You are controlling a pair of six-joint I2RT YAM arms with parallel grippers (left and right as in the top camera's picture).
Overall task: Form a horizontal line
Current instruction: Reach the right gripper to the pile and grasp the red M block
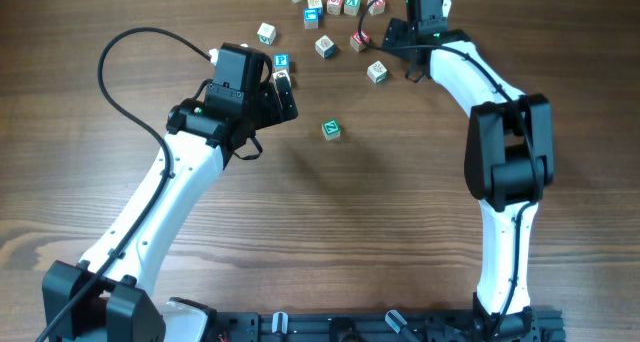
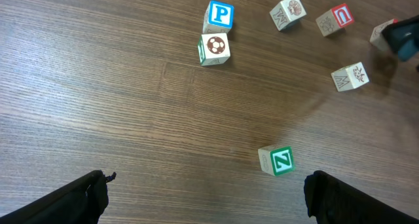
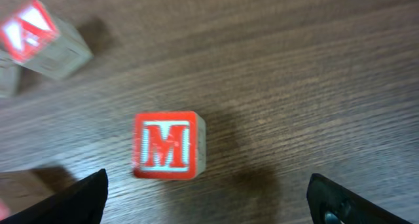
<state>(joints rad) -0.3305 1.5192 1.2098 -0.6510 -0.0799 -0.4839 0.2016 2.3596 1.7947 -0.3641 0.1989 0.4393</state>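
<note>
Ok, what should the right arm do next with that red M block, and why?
Probably lower the right gripper onto the red M cube and close. Its jaws stand open, the cube lies untouched on the table just ahead of the fingers, and it sits well apart from the green N cube, so it likely needs carrying there.

The wood table (image 1: 330, 222) under my arms carries loose cubes. The N cube (image 1: 331, 130) sits alone near the middle, the P cube (image 1: 281, 61) just beside a ball cube (image 2: 214, 48). The M cube (image 3: 167, 145) lies flat, and more cubes (image 1: 334, 3) are scattered along the far edge.
</note>
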